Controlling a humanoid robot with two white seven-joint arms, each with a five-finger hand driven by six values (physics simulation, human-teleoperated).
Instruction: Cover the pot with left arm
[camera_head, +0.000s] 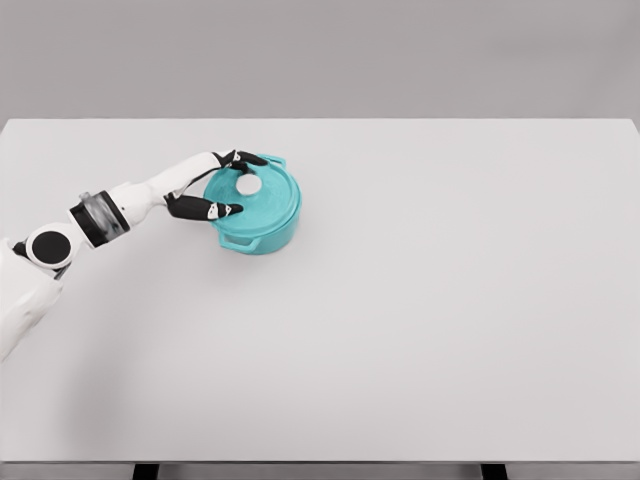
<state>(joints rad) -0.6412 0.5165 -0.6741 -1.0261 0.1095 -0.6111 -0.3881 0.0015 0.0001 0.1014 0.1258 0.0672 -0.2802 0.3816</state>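
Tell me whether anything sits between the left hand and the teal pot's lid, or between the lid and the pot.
Nothing visible does. The left hand is already at the lid, its fingers spread around the lid's left edge near the white knob. The lid appears to sit on the teal pot already, with only bare table around them.

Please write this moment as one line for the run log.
left robot hand: fingers spread over lid edge | round teal lid with white knob: on teal pot | white table | right arm: not visible
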